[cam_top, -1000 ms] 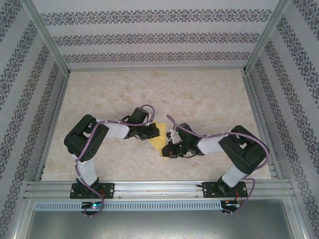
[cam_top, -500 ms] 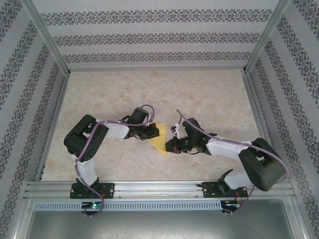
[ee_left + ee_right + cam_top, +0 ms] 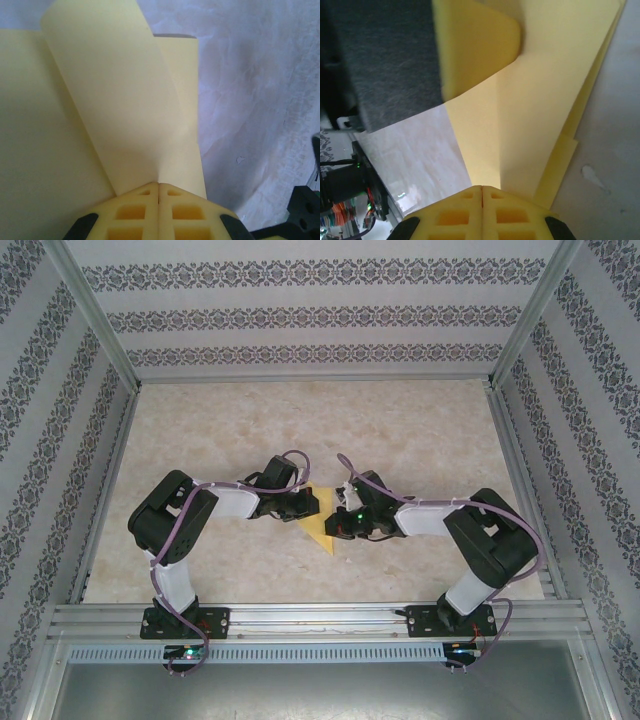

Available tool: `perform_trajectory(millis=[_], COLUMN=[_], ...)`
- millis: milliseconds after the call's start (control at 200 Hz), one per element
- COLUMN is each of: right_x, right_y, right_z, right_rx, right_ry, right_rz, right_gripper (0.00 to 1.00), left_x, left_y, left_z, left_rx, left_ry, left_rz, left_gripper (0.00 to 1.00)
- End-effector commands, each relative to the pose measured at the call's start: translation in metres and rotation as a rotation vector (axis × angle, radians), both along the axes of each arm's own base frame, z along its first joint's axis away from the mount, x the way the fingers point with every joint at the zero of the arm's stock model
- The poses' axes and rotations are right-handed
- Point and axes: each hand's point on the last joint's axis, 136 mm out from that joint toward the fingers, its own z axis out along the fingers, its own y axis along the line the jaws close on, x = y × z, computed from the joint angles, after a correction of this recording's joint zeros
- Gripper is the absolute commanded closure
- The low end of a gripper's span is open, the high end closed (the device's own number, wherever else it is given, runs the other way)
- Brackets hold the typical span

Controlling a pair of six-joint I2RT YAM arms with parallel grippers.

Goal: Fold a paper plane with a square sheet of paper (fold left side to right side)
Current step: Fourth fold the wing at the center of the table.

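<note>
The square sheet of paper (image 3: pixel 322 531), yellow and partly folded into a pointed shape, lies on the table between my two grippers. The left gripper (image 3: pixel 308 506) is shut, its tips against the paper's upper left part. In the left wrist view a flap of the paper (image 3: pixel 110 100) curls up from the shut left gripper (image 3: pixel 158 184). The right gripper (image 3: pixel 337 527) is shut at the paper's right edge. In the right wrist view a crease in the paper (image 3: pixel 545 75) runs up from the shut right gripper (image 3: pixel 482 186) toward the left gripper's finger (image 3: pixel 475 45). No paper plane shape shows.
The marbled tabletop (image 3: pixel 400 440) stretches open behind the arms. Patterned walls (image 3: pixel 320 315) and metal posts enclose it on three sides. An aluminium rail (image 3: pixel 320 618) runs along the near edge by the arm bases.
The right arm's elbow swung out to the right and came back in; its gripper stayed by the paper's right edge. The left arm has not moved.
</note>
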Motion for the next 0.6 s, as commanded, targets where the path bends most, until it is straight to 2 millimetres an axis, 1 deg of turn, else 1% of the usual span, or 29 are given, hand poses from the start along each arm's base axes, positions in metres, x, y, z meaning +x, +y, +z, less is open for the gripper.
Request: perform_trajectory(millis=[0,190,365,500,595], right_x=[0.004,-0.004,-0.011,-0.017,-0.021], right_y=[0.002,-0.004,-0.007,-0.013,-0.022], right_z=[-0.005,-0.019,-0.028,-0.037,-0.047], right_rx=[-0.031,-0.079,-0.1,-0.132,-0.177], right_ry=[-0.034,-0.009,0.017,0.039,0.056], right_rz=[0.011,0.021,0.028,0.027,0.029], right_gripper=[1.0,1.0,1.0,1.0,1.0], left_x=[-0.014,-0.014,-0.012,-0.009,-0.004], left_y=[0.031,0.03,0.028,0.025,0.021], left_z=[-0.033,-0.032,-0.03,-0.022,-0.008], left_rx=[0.135,0.132,0.125,0.104,0.069], left_ry=[0.08,0.076,0.07,0.054,0.02], left_rz=[0.04,0.039,0.038,0.037,0.035], left_gripper=[0.98,0.98,0.98,0.98,0.97])
